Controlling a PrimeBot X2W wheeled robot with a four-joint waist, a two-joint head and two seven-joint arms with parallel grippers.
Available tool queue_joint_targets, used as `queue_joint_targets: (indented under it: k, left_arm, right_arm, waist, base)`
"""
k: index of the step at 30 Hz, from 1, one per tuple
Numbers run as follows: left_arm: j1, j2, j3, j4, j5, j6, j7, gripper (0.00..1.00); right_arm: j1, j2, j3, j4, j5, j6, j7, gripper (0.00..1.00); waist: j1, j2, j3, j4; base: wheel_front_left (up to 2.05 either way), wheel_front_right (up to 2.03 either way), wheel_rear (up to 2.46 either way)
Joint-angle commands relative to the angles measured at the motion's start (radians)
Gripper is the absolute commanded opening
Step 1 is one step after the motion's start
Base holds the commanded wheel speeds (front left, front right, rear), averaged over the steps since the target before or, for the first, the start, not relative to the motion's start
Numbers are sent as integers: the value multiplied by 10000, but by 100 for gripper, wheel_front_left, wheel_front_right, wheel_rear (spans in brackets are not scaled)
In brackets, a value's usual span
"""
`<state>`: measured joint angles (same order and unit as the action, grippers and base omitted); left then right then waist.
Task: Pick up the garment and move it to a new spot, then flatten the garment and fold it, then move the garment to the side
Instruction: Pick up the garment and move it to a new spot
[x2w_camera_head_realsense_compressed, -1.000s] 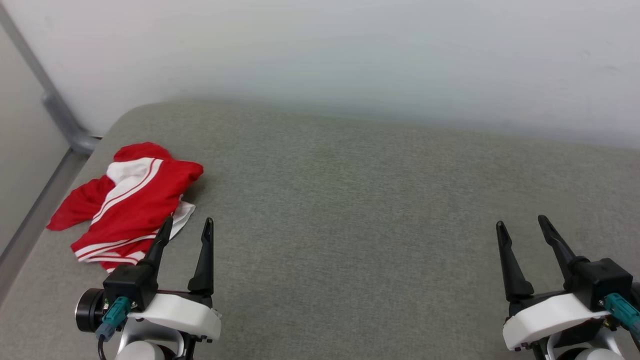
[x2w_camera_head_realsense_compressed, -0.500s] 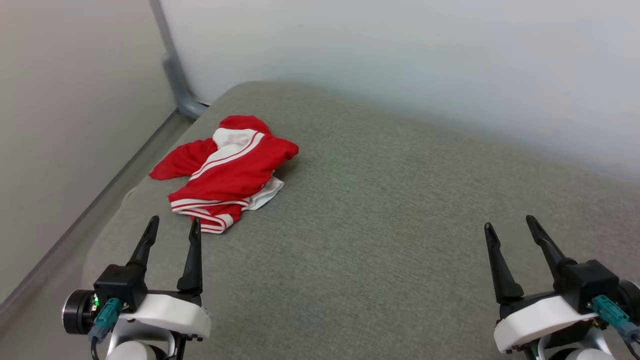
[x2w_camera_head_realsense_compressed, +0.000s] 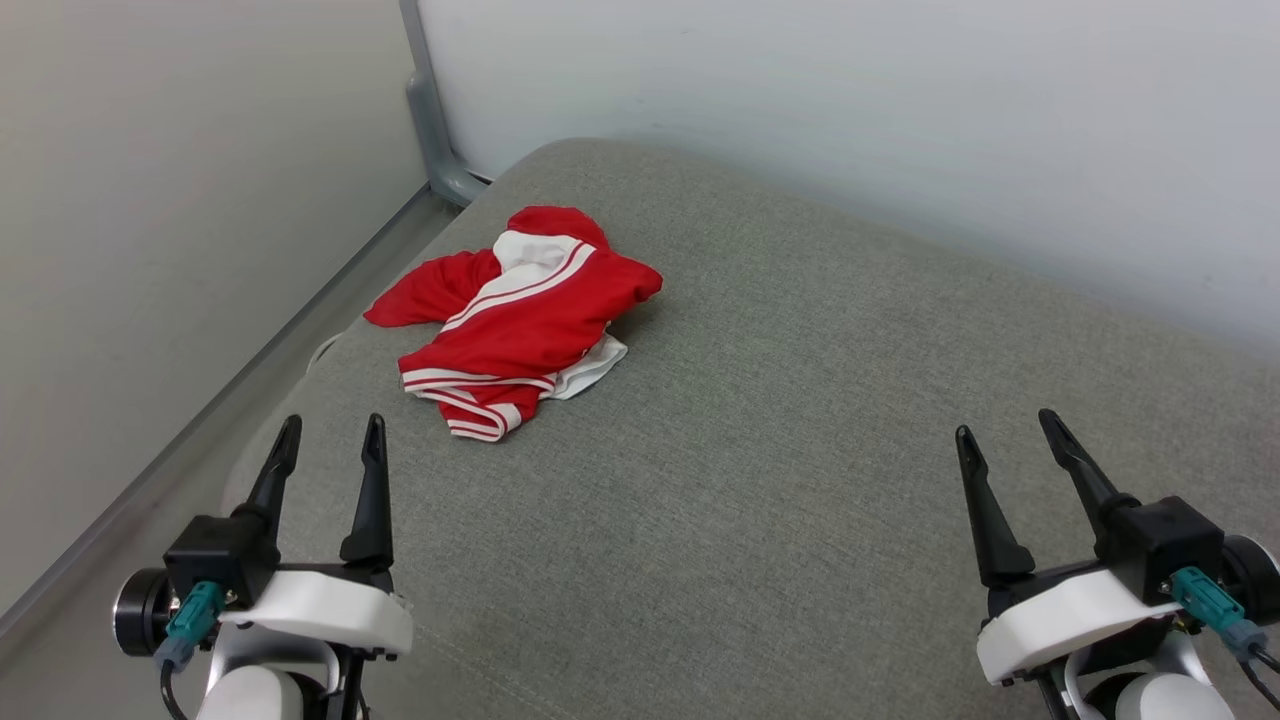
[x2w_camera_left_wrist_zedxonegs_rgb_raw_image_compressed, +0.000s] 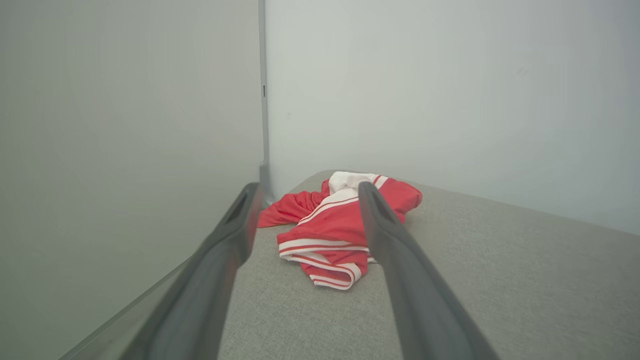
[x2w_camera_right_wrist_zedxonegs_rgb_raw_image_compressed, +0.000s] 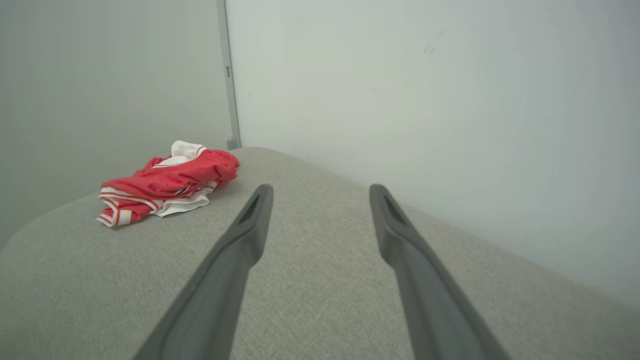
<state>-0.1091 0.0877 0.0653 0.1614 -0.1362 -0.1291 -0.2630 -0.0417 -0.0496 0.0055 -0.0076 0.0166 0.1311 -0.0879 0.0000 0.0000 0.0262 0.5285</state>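
View swung left; garment (x2w_camera_head_realsense_compressed: 530, 325) crumpled, red, white-striped; left gripper (x2w_camera_head_realsense_compressed: 331, 422), right gripper (x2w_camera_head_realsense_compressed: 1005, 425) fingers apart.

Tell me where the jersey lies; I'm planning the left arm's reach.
In the head view the garment lies crumpled on the grey cushion, left of centre, near the wall corner, ahead of the left end effector.
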Motion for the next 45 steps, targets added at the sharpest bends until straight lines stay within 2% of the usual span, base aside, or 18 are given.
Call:
queue_joint_targets:
  k: [1, 6, 12, 18, 25, 32, 39, 44, 45]
  left_arm:
    - [-209, -22, 1, 9, -78, -20, -24, 100]
    - [-976, 147, -230, 353, -508, -22, -24, 100]
    - [-2556, 585, -543, 1156, -1383, -23, -24, 100]
    - [-4523, 1406, -1016, 2423, -2715, -24, 351, 100]
    - [-6613, 2739, -1515, 4041, -5008, -23, 2981, 100]
    - [-7853, 3965, -1772, 5727, -6389, -14, 5756, 100]
    - [-8298, 4326, -2078, 7361, -6879, -14, 7841, 100]
    - [-7955, 3834, -2411, 8357, -7293, -7, 9262, 100]
    - [-7874, 3713, -2429, 8507, -7377, -7, 9429, 75]
  right_arm:
    - [-120, -13, -12, -22, -39, -7, 3, 100]
    - [-122, -13, -145, -188, -213, -7, 130, 100]
    - [-392, -13, -125, -599, -532, -7, 479, 100]
    - [-869, -13, -46, -1085, -934, -7, 855, 100]
    - [-1573, -13, 159, -1627, -1329, -7, 1161, 100]
    - [-2147, -11, 272, -1901, -1474, -7, 1257, 100]
    - [-2370, -11, 179, -1838, -1468, -7, 1096, 100]
    - [-2498, -11, 154, -1843, -1489, -7, 1054, 100]
    - [-2510, -11, 149, -1852, -1494, -7, 1069, 100]
  waist:
    - [0, 0, 69, 6]
    - [0, 0, 340, -12]
    - [0, 0, 1067, -450]
    - [0, 0, 2122, -1106]
    - [0, 0, 3540, -2020]
    - [0, 0, 4821, -2859]
    - [0, 0, 5448, -3230]
    - [0, 0, 5600, -3290]
    - [0, 0, 5610, -3289]
  base:
    - [0, 0, 0]
    - [0, 0, 0]
    - [0, 0, 0]
    - [0, 0, 0]
    - [0, 0, 0]
    - [0, 0, 0]
    - [0, 0, 0]
    - [0, 0, 0]
    - [0, 0, 0]
